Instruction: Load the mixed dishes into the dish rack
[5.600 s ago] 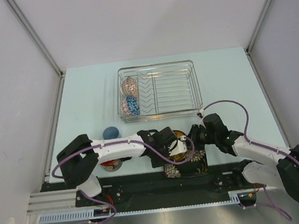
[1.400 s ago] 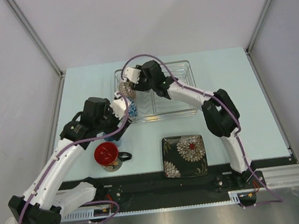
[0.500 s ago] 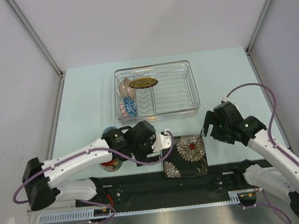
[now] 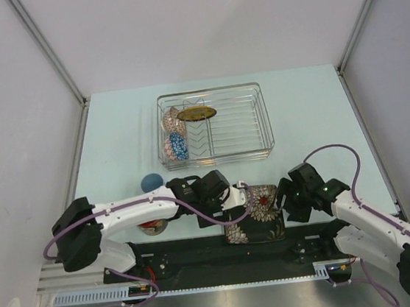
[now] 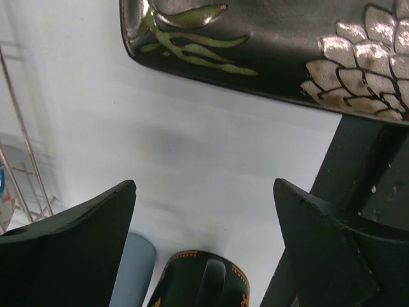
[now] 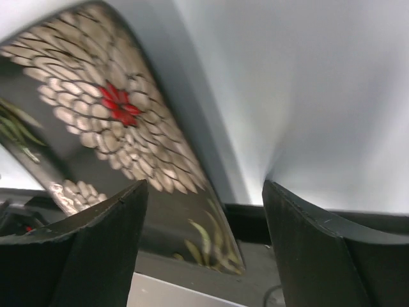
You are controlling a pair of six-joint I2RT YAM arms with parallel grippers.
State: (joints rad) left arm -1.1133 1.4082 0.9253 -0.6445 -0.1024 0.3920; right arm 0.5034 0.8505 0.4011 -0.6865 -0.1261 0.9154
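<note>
A dark square plate with pale flowers (image 4: 265, 212) is seen lying flat on the pale blue table (image 4: 114, 134), at the near edge, between the two arms. The left gripper (image 4: 237, 197) is held at the plate's left side. Its fingers (image 5: 77, 236) are spread wide and nothing is held between them; bare table, a cup and a mug are seen in the gap. The right gripper (image 4: 286, 200) is held at the plate's right side. Its fingers (image 6: 326, 249) are spread wide too, and the plate's edge is seen just under the gap. It cannot be told if the plate is touched.

Farther back, a silver wire dish rack (image 4: 266, 117) is set on the table. In its left end a reddish-white patterned bowl (image 4: 173, 118), a blue-patterned bowl (image 4: 180, 147) and a dark-edged dish with a yellow middle (image 4: 197, 114) are found. A light-blue cup (image 4: 151, 182) and a red-inside mug (image 4: 152, 226) are left on the table by the left arm.
</note>
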